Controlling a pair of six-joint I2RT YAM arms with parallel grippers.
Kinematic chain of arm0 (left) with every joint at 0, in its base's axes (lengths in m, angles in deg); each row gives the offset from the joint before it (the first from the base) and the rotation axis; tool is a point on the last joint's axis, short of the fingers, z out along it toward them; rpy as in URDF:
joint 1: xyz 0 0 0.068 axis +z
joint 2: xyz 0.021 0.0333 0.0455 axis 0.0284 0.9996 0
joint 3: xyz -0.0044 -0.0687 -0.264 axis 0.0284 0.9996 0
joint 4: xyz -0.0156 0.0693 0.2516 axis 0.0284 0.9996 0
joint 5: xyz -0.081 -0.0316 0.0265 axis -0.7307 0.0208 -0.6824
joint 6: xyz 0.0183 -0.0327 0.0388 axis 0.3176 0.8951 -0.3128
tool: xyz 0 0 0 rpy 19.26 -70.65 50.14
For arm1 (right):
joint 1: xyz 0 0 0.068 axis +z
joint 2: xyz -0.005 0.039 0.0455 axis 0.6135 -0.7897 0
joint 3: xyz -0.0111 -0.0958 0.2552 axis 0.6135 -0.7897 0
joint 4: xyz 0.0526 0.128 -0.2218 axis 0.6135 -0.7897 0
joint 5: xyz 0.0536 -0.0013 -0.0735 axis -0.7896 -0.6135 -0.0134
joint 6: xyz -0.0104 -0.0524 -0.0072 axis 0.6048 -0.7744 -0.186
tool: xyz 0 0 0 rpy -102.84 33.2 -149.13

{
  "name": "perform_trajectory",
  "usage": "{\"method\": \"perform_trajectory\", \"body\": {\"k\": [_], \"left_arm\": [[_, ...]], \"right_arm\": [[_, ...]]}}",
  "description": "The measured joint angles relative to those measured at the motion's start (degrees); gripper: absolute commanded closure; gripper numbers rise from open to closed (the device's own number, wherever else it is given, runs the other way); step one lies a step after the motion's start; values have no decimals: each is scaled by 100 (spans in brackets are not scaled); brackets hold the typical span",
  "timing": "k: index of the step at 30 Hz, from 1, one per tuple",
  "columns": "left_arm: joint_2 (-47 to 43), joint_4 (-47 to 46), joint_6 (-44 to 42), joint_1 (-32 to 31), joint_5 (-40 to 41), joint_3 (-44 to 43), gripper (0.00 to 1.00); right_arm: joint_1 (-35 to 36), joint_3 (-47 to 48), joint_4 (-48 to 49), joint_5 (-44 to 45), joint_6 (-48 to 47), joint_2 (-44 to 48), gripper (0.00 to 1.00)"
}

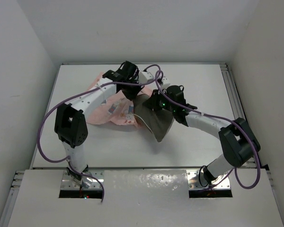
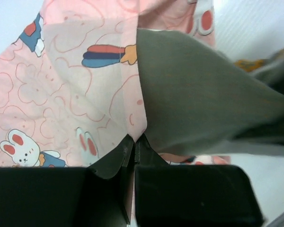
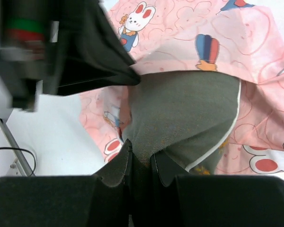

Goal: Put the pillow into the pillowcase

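The pink rabbit-print pillowcase (image 1: pixel 111 111) lies bunched on the white table (image 1: pixel 189 80), left of centre. The olive-grey pillow (image 1: pixel 157 122) with white piping is raised at its far end, which reaches into the pillowcase's mouth. My left gripper (image 1: pixel 132 91) is shut on the pillowcase's open edge (image 2: pixel 128 94), pinching a thin fold right beside the pillow (image 2: pixel 199 104). My right gripper (image 3: pixel 142 158) is shut on the pillow's far end (image 3: pixel 180 109). The pillowcase (image 3: pixel 255 47) spreads to the left of the pillow, and the left gripper's fingers (image 3: pixel 109 61) hold its hem above the pillow. How deep the pillow sits inside is hidden.
White walls close in the table on the left, back and right. A metal rail (image 1: pixel 232 90) runs along the table's right edge. Purple cables (image 1: pixel 45 127) loop off both arms. The left arm's elbow (image 1: pixel 70 124) stands near the pillowcase's near-left side.
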Motion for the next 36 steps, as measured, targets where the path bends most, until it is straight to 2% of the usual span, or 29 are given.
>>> {"method": "perform_trajectory", "body": {"k": [13, 23, 26, 29, 35, 36], "left_arm": [[-343, 96, -197, -48, -1185, 96, 100], [-592, 94, -380, 114, -1311, 133, 91], [-612, 63, -350, 203, -1360, 133, 93], [-629, 55, -313, 251, -1504, 133, 99], [-782, 70, -490, 234, -1770, 144, 100], [-811, 50, -511, 234, -1794, 186, 91]], "right_arm": [[-50, 57, 400, -28, 262, -192, 100], [-48, 52, 944, -129, 588, 11, 100], [-48, 20, 1123, -166, 688, 63, 100], [-52, 7, 1198, -177, 774, 63, 100], [-63, 4, 1547, -203, 992, -297, 100], [-66, 4, 1617, -177, 1056, -411, 100]]}}
